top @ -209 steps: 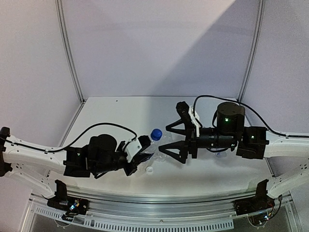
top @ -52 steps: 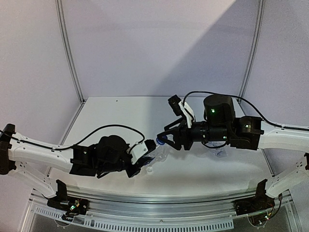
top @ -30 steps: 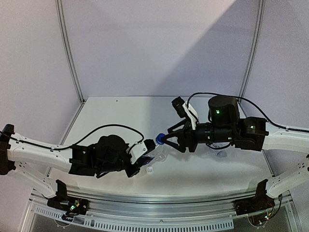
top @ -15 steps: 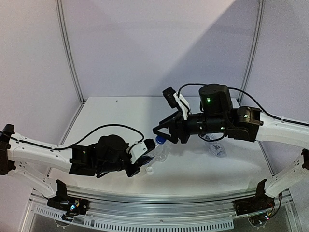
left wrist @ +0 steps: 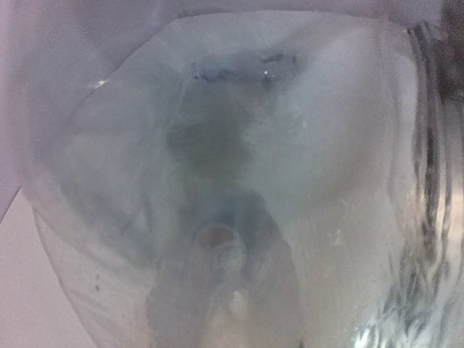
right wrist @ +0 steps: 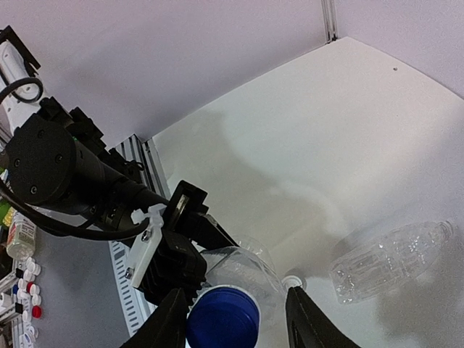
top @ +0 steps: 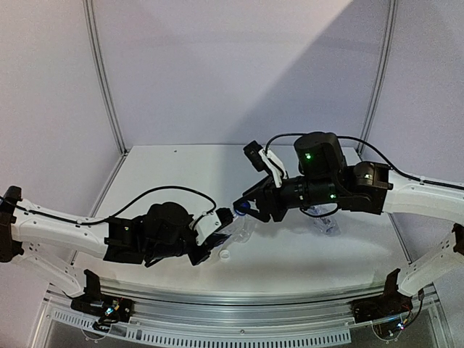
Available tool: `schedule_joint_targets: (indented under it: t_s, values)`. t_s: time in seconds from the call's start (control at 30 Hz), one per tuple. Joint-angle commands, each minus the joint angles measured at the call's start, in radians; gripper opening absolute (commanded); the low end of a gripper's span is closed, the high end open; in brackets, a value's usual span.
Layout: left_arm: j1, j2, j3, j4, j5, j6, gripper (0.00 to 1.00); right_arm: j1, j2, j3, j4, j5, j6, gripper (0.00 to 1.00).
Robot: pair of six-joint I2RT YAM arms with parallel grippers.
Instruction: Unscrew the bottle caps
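Observation:
My left gripper [top: 216,237] is shut on a clear plastic bottle [top: 236,230] and holds it tilted over the table's front middle. In the left wrist view the blurred bottle [left wrist: 232,181] fills the frame and hides the fingers. Its blue cap [top: 243,210] points toward my right gripper [top: 244,208]. In the right wrist view, the right gripper [right wrist: 235,293] straddles the blue cap [right wrist: 223,319]. One finger [right wrist: 172,319] touches the cap's edge and a narrow gap shows at the other. A loose white cap [top: 225,254] lies on the table below the bottle [right wrist: 254,279].
A second clear bottle [top: 324,223] lies on its side under my right arm, also in the right wrist view [right wrist: 391,261]. The white cap [right wrist: 292,280] lies near it. A metal rail [top: 239,297] borders the near edge. Walls enclose the table's back and sides.
My right gripper has shifted left over the blue cap and its jaws have narrowed around it. The left gripper and the bottle have stayed still.

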Motion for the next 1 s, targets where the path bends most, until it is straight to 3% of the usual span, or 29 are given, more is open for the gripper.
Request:
schedule_joint_targets:
  t_s: [0.0, 0.27, 0.4, 0.77, 0.97]
  values:
    - [0.006, -0.004, 0.017, 0.005, -0.007, -0.002, 0.0, -0.002, 0.009, -0.008, -0.047, 0.019, 0.003, 0.43]
    - [0.007, -0.012, 0.015, 0.002, -0.006, -0.001, 0.0, -0.003, -0.041, -0.025, -0.108, 0.103, -0.035, 0.33]
    - [0.006, -0.025, 0.012, 0.0, 0.02, 0.003, 0.0, -0.002, -0.099, -0.049, -0.137, 0.118, -0.142, 0.31]
    - [0.006, -0.031, 0.039, -0.06, 0.492, 0.026, 0.0, 0.056, -0.163, -0.088, -0.199, 0.115, -0.435, 0.27]
    - [0.006, 0.018, 0.086, -0.155, 0.622, 0.028, 0.0, 0.063, -0.269, -0.112, -0.157, 0.032, -0.517, 0.27]
